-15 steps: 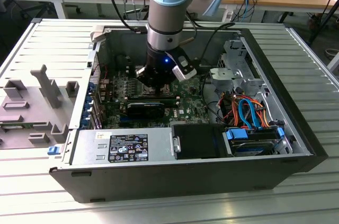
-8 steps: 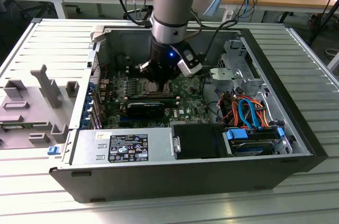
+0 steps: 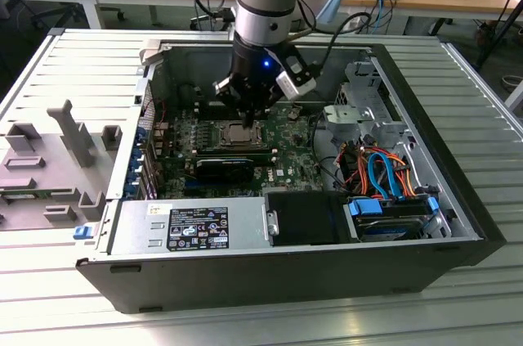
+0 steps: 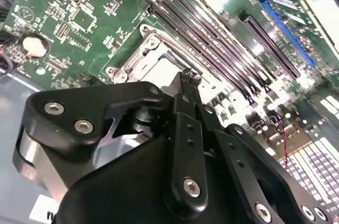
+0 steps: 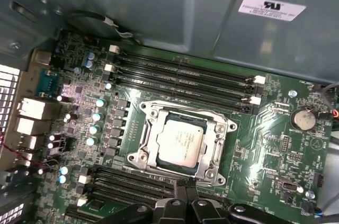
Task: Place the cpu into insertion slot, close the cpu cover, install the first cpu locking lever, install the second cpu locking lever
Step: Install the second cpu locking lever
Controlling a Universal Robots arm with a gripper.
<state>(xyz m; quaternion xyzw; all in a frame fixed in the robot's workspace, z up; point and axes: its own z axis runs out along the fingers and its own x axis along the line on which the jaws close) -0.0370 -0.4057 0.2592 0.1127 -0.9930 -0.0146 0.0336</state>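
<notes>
Over the open PC case [image 3: 458, 223], the arm hangs straight down with the gripper [image 3: 249, 119] just above the socket area of the board [image 3: 294, 129]. Fingers look pressed together with nothing between them; in the second wrist view the fingers [image 4: 189, 83] come to one narrow tip at the socket's edge. In the first wrist view the gripper [image 5: 186, 184] sits at the near rim of the cover [image 5: 220, 128], touching or just off it (can't tell which).

Cpu [image 5: 181, 139] is seated in the slot [image 5: 151, 152], silvery top showing through the cover's window. Cover lies flat over it, framing the chip on all sides. Lever positions can't be made out.

Long memory slots [image 5: 185, 78] run on both sides of the socket. Coin cell [image 5: 303, 118] sits well away on the board. Grey plastic fixture [image 3: 57, 158] rests on the table beside the case, at the exterior view's left.
</notes>
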